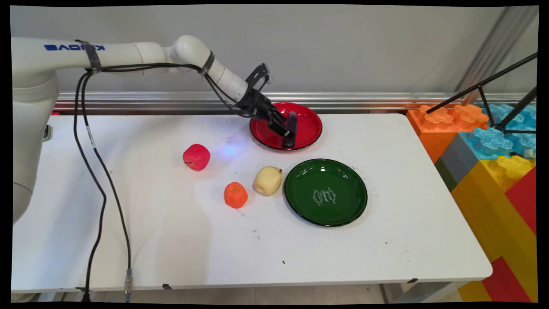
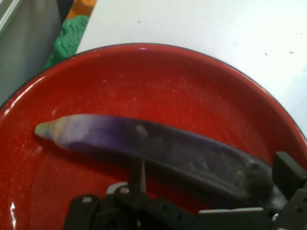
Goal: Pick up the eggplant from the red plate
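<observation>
Eggplant (image 2: 158, 148), dark purple, long, lies inside the red plate (image 1: 309, 122), resting on the plate floor. In the hand view it runs from a pale tip at the picture's left to a dark end at lower right, just above the linkage.

End effector (image 1: 286, 134) is down inside the red plate, right at the eggplant. 1 black finger (image 2: 288, 175) sits by the eggplant's dark end in the hand view; the other isn't clearly shown. The fingers are apart, not clamped on the eggplant; can't tell whether they actually touch it.

The red plate is at the tabletop's (image 1: 180, 240) far edge, under the end effector.

Green plate (image 1: 341, 212): nearer the camera than the end effector and slightly to the picture's right, close to the red plate but apart from it. Carries only white lettering at its centre.

Yellow pear-like fruit (image 1: 268, 180): on the near side of the end effector, just beside the green plate's left rim.

Orange fruit (image 1: 236, 195): further toward the camera and left of the end effector, near the yellow one.

Red apple (image 1: 196, 157): well to the picture's left of the end effector, alone.

Coloured block structure (image 1: 493, 171): far to the picture's right of the end effector, beside the tabletop.
</observation>
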Available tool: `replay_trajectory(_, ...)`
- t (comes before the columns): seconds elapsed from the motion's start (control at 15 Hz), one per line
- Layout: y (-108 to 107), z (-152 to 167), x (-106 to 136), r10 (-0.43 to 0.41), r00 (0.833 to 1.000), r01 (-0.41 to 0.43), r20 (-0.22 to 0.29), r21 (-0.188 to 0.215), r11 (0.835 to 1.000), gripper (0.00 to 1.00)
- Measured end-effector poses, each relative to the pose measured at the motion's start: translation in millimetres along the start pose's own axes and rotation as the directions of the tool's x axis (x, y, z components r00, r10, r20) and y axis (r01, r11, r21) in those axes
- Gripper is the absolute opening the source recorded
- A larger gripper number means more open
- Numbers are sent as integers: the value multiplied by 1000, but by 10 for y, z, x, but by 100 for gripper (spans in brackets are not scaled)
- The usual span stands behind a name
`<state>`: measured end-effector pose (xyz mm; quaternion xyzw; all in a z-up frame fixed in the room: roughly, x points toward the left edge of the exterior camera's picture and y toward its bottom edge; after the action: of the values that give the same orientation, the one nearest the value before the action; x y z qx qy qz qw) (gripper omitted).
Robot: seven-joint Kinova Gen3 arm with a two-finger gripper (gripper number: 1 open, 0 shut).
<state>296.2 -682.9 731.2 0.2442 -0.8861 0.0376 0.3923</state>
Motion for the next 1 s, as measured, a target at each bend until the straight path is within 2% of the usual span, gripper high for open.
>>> replay_trajectory(1.0, 75, 186, 62, -32, 999, 32, 3, 27, 999, 100)
